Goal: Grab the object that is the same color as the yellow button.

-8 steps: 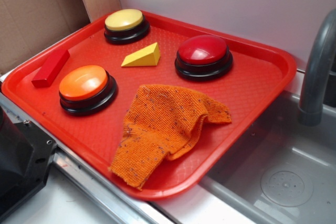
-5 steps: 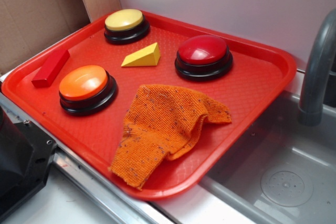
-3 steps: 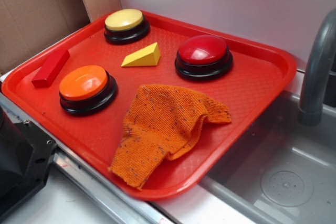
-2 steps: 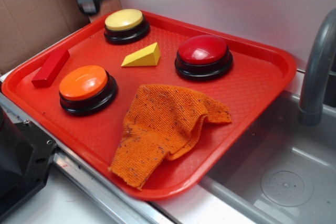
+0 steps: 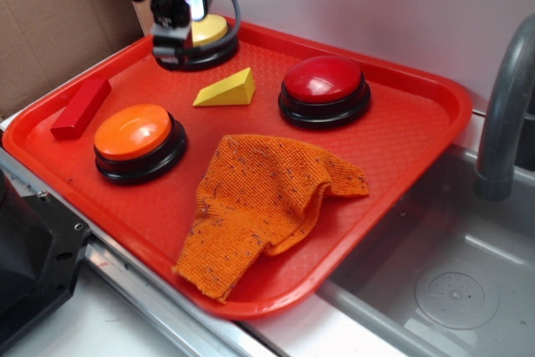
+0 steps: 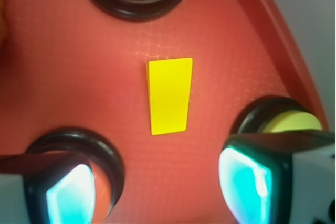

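The object, a small yellow wedge block (image 5: 226, 89), lies on the red tray (image 5: 418, 131) between the buttons. In the wrist view the wedge (image 6: 169, 95) sits ahead of my fingers, untouched. The yellow button (image 5: 209, 31) stands at the tray's back left, partly hidden behind my gripper (image 5: 171, 49), which hangs above the tray, left of the wedge. From the wrist, the gripper (image 6: 157, 192) is open, with only bare tray between its fingertips, and the yellow button (image 6: 291, 123) shows behind the right finger.
An orange button (image 5: 134, 133), a red button (image 5: 323, 81), a red rectangular block (image 5: 80, 108) and a crumpled orange cloth (image 5: 263, 198) share the tray. A sink (image 5: 451, 282) and grey faucet (image 5: 506, 106) lie to the right. Cardboard (image 5: 50, 22) stands behind.
My gripper has come into view from the top left and moved down and right, now hanging in front of the yellow button. Nothing on the tray has moved.
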{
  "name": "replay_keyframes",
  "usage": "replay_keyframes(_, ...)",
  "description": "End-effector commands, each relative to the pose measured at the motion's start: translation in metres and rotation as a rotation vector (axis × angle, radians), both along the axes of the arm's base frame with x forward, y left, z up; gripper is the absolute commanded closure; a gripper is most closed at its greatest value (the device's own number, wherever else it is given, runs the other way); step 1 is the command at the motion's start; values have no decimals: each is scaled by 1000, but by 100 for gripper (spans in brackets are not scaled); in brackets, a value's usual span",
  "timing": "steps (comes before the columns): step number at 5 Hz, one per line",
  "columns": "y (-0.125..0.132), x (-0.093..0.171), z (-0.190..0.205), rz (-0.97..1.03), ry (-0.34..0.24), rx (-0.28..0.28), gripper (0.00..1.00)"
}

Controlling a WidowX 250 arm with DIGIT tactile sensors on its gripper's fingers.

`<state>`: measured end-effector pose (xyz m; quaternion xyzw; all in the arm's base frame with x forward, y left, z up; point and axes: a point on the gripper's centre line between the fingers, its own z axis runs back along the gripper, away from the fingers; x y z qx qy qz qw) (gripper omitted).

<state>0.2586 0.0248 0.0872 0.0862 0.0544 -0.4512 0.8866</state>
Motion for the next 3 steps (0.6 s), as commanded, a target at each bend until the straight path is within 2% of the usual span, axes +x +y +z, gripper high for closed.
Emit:
replay_keyframes(1, 8, 32, -16, 65, -65, -44, 0)
replay_keyframes(2, 7, 33, -38, 66, -18, -92, 0)
replay_keyframes(3, -8, 30, -49, 38, 16, -141, 0)
